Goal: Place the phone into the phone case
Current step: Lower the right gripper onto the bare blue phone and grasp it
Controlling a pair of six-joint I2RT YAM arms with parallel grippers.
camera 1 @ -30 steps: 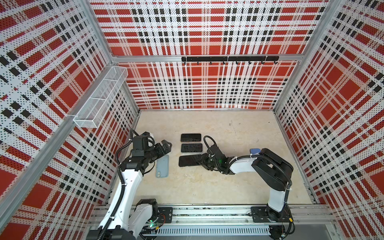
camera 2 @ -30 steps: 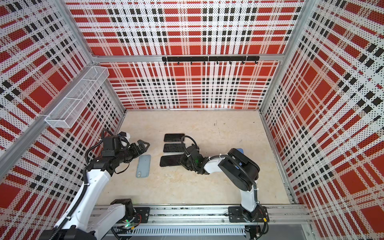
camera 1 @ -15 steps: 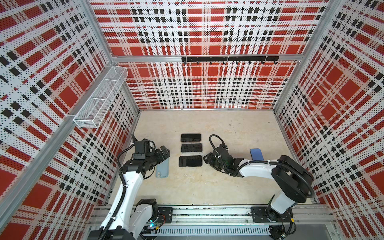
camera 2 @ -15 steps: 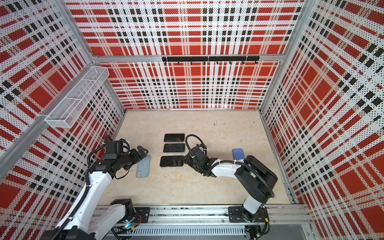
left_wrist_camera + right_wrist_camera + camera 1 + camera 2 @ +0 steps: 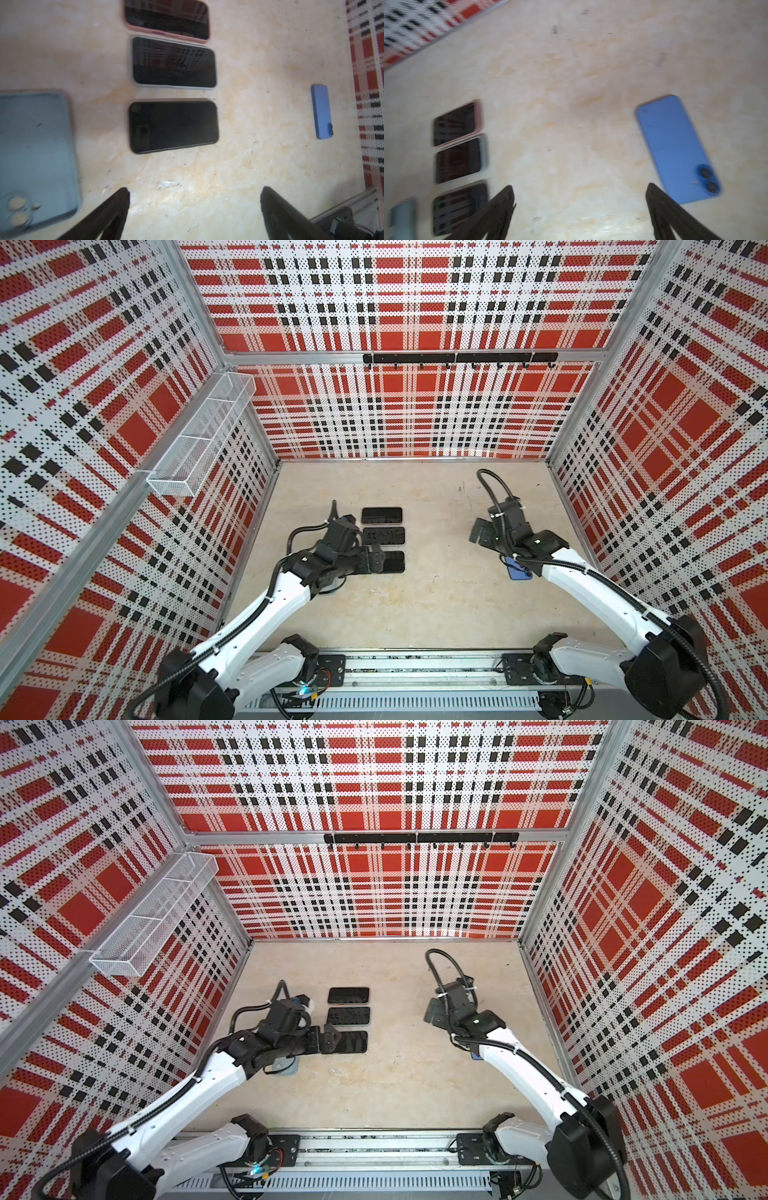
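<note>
The black phone (image 5: 394, 562) lies on the table (image 5: 436, 614), left of centre in both top views, lowest in a column of three. The pale blue case (image 5: 287, 1068) lies lower left of it, partly under my left arm (image 5: 208, 1077). My left end effector (image 5: 194, 190) stands wide near the phone. My right end effector (image 5: 579, 187) is wide and empty, near a blue phone (image 5: 675, 149).

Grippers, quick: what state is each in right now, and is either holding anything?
Left gripper: open, holding nothing.
Right gripper: open, holding nothing.
</note>
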